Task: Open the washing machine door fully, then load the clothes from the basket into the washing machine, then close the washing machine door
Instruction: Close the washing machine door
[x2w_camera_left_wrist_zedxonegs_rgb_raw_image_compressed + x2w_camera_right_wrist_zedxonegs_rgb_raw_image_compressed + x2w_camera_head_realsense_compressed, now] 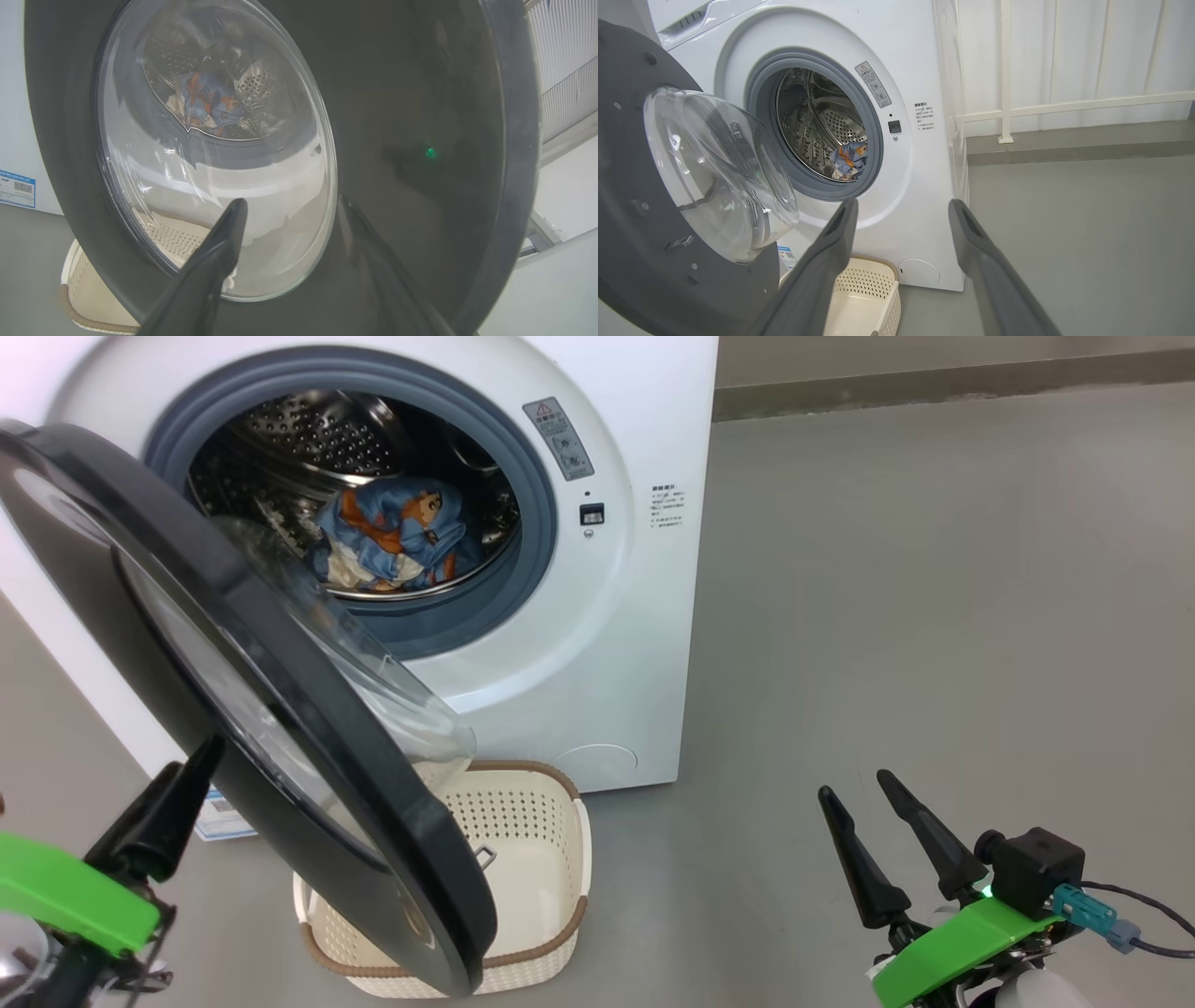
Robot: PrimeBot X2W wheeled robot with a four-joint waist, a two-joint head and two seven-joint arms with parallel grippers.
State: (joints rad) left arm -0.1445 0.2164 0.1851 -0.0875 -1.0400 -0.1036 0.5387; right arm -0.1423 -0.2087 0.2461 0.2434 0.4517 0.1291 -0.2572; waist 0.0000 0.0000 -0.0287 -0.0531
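Observation:
The washing machine (597, 644) stands with its black door (280, 709) swung partway out, glass bowl facing the drum. The blue and orange clothes (397, 532) lie inside the steel drum, seen also through the glass as clothes (205, 100) and past the gasket as clothes (850, 158). The cream basket (546, 859) sits on the floor under the door with no garments showing inside. My left gripper (289, 205) is open, fingertips close to the door's outer face; I cannot tell whether they touch. One left finger (177, 803) shows beside the door rim. My right gripper (864, 793) is open and holds nothing, well right of the machine.
Grey floor (934, 616) stretches to the right of the machine. A white railing (1064, 107) and a wall base run behind it. A blue label sticker (219, 817) sits low on the machine's front by my left finger.

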